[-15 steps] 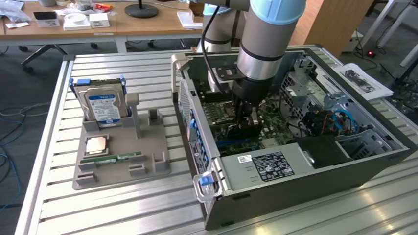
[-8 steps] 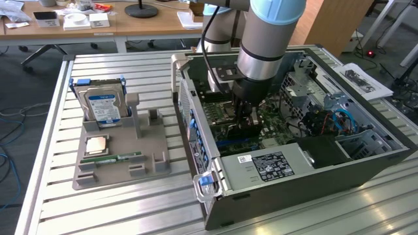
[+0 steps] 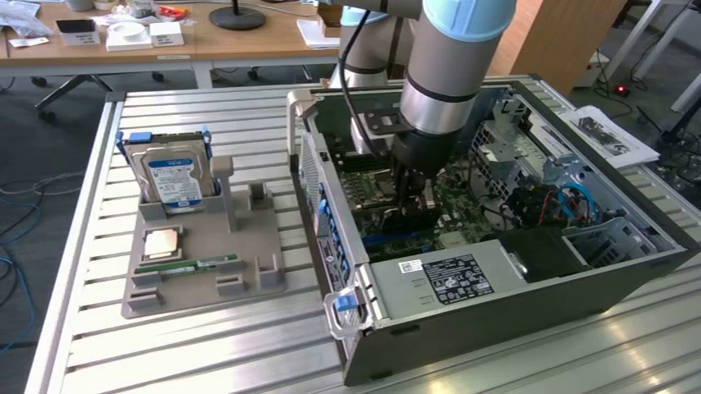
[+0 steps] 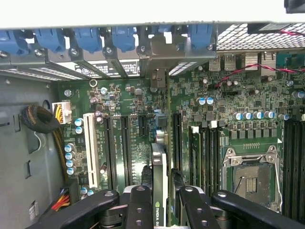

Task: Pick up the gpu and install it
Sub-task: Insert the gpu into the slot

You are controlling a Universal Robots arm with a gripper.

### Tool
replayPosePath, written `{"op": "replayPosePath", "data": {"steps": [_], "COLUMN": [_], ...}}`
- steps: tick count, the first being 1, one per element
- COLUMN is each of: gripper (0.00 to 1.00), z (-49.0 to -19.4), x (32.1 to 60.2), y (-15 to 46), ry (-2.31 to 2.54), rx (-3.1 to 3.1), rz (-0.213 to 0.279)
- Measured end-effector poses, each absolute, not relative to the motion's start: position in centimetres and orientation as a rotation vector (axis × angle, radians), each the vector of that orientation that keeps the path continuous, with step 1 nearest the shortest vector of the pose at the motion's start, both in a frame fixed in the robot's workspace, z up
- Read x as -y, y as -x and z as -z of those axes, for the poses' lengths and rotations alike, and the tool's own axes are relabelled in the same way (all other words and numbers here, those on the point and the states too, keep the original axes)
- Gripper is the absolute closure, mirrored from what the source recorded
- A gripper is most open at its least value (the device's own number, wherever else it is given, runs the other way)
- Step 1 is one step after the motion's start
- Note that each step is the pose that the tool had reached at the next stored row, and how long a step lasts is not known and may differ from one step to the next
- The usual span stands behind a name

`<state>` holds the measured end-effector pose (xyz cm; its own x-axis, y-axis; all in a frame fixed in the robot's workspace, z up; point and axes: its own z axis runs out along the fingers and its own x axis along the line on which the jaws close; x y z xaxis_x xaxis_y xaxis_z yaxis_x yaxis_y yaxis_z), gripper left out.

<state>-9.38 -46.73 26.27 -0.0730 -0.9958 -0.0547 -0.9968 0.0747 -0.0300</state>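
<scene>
The gpu is a thin black card seen edge-on, standing upright over the green motherboard between two long expansion slots. Its silvery end bracket reaches the case's rear slot openings under the blue clips. My gripper is shut on the card, one black finger on each side of it. In the exterior view the arm reaches down into the open computer case, and the gripper holds the dark gpu low against the board.
A white slot and bundled cables lie beside the card; the empty processor socket is on its other side. Left of the case in the exterior view, a grey holder carries a hard drive, a memory stick and a processor chip.
</scene>
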Motion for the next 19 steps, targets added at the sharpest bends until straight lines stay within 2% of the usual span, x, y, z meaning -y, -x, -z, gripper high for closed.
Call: {"op": "replayPosePath", "data": {"steps": [19], "gripper": [0.73], "z": [-26.31], "x": [46.77], "y": [9.47], "ry": [2.099], "rx": [-2.252], "rz": [-0.027]}}
